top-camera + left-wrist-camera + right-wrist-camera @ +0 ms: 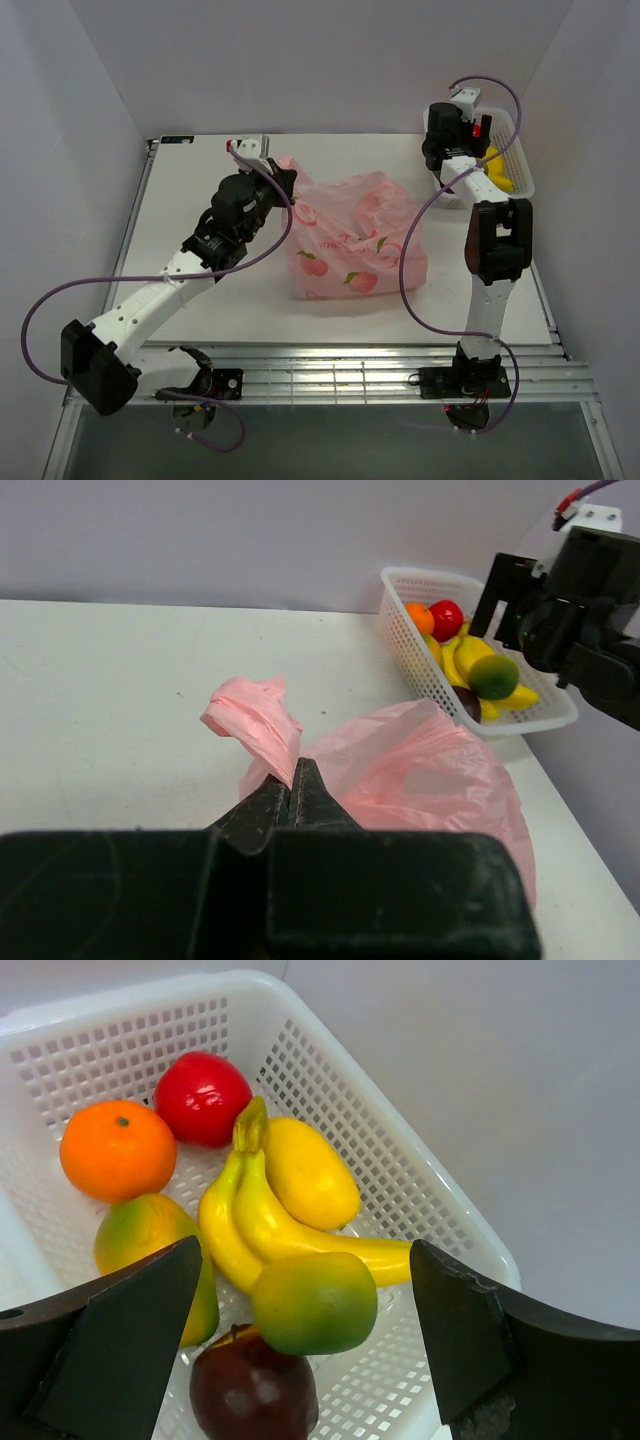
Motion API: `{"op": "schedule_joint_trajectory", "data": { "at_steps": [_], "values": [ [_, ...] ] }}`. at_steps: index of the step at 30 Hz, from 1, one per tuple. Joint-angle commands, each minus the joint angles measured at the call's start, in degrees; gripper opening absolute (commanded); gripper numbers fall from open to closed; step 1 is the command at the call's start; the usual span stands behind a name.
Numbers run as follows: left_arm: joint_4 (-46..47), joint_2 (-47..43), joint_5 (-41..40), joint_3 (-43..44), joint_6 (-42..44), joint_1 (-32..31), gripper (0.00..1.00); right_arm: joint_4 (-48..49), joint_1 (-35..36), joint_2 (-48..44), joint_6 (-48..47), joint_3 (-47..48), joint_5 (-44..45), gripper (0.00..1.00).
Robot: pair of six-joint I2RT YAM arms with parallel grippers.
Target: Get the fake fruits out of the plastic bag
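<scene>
Two hands: left hand [295, 790] pinches shut on the plastic bag [430, 770] at its soft, slippery handle; right hand [303, 1290] gapes empty above glossy, presumably light fake fruits [260, 1220].

Thin crinkled film beside hard, shiny moulded plastic.

We see the plastic bag [355, 240] as thin, translucent pink film, creased all over and softly glossy where it catches the light. The table [200, 210] beneath it looks smooth and matt white. At the far right, the basket [400, 1185] is white lattice plastic with a slight sheen. The fake fruits [118, 1150] in it, round ones and banana [240, 1230] alike, are smooth, glossy plastic with bright highlights. We find the fingers of the right gripper [305, 1260] matt black and faintly grainy.
</scene>
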Motion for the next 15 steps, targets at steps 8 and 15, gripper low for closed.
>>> {"op": "schedule_joint_trajectory", "data": {
  "at_steps": [8, 15],
  "values": [
    [-3.17, 18.84, 2.07, 16.92, -1.31, 15.62, 0.00, -7.94, 0.63, -13.62, 12.57, -5.54, -44.22, 0.90],
    [-9.85, 35.81, 7.08, 30.98, -1.74, 23.88, 0.00, -13.20, 1.86, -23.74, 12.85, -14.43, -53.40, 0.90]
  ]
}}
